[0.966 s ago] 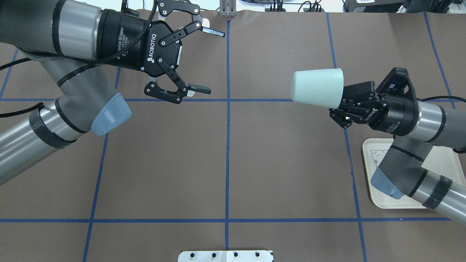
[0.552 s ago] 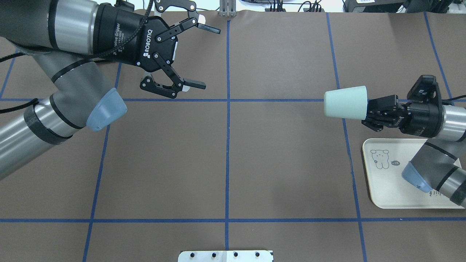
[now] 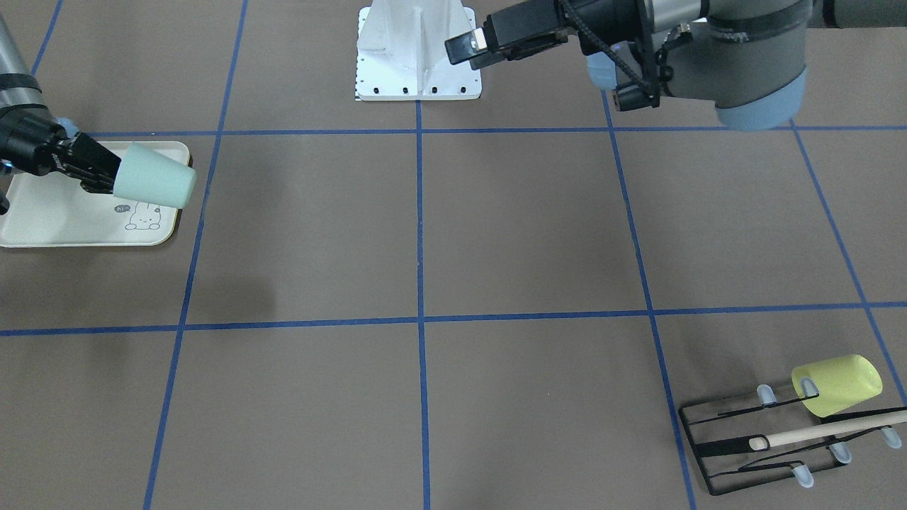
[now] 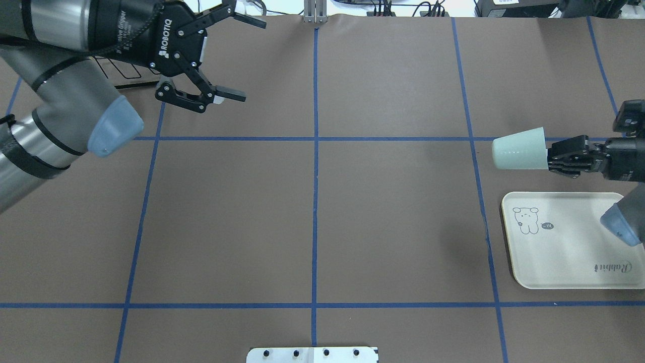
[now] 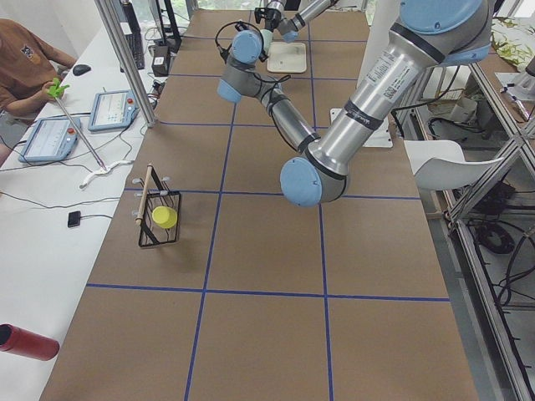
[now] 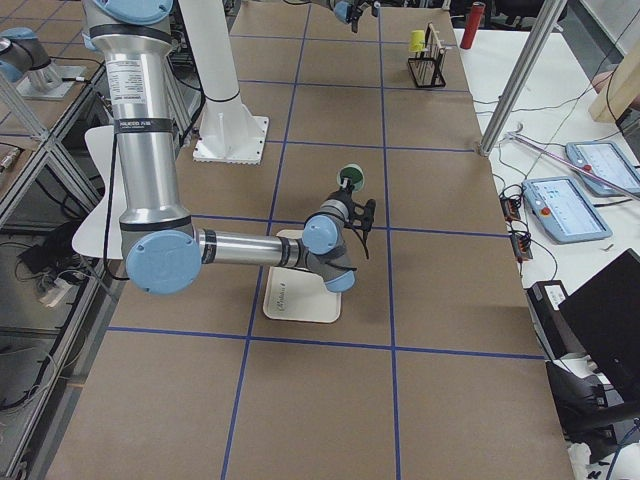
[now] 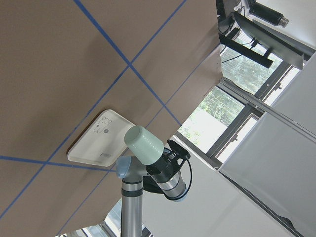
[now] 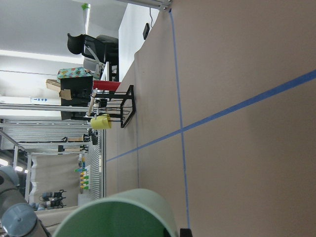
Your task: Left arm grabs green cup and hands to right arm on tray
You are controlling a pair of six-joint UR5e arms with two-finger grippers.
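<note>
The green cup (image 4: 519, 148) lies on its side in the air, its closed base pointing toward the table's middle. My right gripper (image 4: 547, 154) is shut on its rim end. The cup hangs just beyond the far edge of the cream tray (image 4: 569, 262). In the front view the cup (image 3: 152, 185) overlaps the tray's (image 3: 64, 219) corner. The cup also shows in the left wrist view (image 7: 143, 144) and the right wrist view (image 8: 118, 217). My left gripper (image 4: 242, 56) is open and empty, high at the back left.
A black wire rack (image 3: 744, 439) holds a yellow cup (image 3: 836, 386) and a wooden stick (image 3: 822, 430) on my left side. A white base plate (image 4: 312, 354) sits at the near edge. Blue tape lines cross the brown table.
My right gripper has drawn back to the right with the green cup, toward the tray. My left gripper has moved back and left, still open.
</note>
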